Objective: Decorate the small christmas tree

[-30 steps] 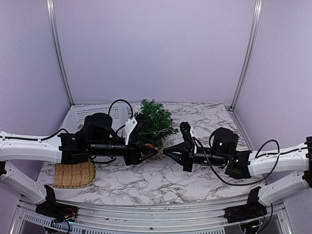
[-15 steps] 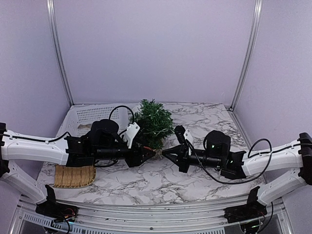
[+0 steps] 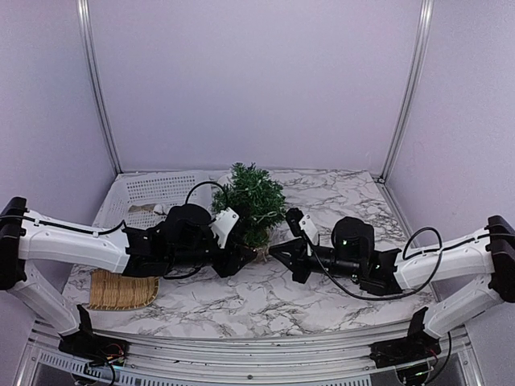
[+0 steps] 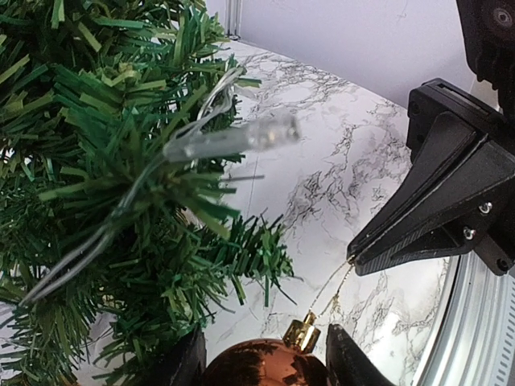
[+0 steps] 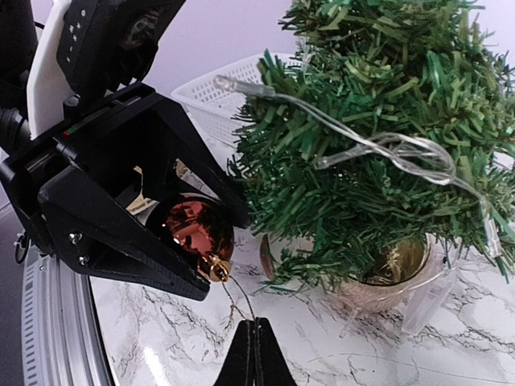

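Note:
The small christmas tree (image 3: 251, 201) stands mid-table, dark green, with a clear light string (image 4: 241, 137) across its branches (image 5: 378, 137). My left gripper (image 3: 244, 259) is shut on a shiny copper-red bauble (image 4: 261, 366), which sits just left of the tree's lower branches in the right wrist view (image 5: 193, 229). The bauble's gold cap (image 4: 302, 330) points at my right gripper (image 3: 273, 251). That gripper (image 5: 256, 326) is shut on the bauble's thin gold hanging loop (image 5: 237, 301), which stretches between the two grippers well above the marble top.
A white perforated basket (image 3: 145, 193) stands at the back left, and a woven tray (image 3: 121, 289) lies at the front left under the left arm. The tree's round pot (image 5: 386, 277) rests on the marble beside the grippers. Metal frame posts (image 3: 96, 88) line the walls.
Both grippers have moved lower. The left one carried the bauble down, and the right one followed.

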